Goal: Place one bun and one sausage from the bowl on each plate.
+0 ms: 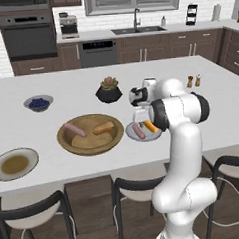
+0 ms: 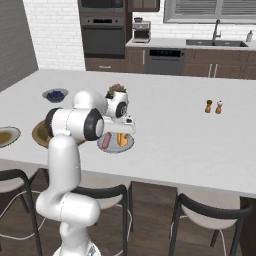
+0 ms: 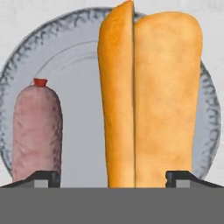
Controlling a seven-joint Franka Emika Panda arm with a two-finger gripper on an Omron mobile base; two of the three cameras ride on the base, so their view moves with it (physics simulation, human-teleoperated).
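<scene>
Tan-brown, the wide wooden bowl [image 1: 91,135] sat left of the gripper [image 1: 140,118], holding a pink sausage [image 1: 74,129] and a golden split bun [image 1: 103,127]. From the right base, the gripper [image 2: 120,136] hung above the grey round plate [image 2: 114,147]. Hand view: spread fingertips [image 3: 43,178] flanked a bun [image 3: 151,96] lying beside a sausage [image 3: 37,131]. No writing was legible.

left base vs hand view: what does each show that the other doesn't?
Left base view alone: the wooden bowl holding a sausage and a bun, the tan plate at the left, the berry bowl and the potted plant.

Hand view alone: the gripper with its fingertips spread either side of the bun.

Shared: the grey plate carrying one sausage and one bun.
</scene>
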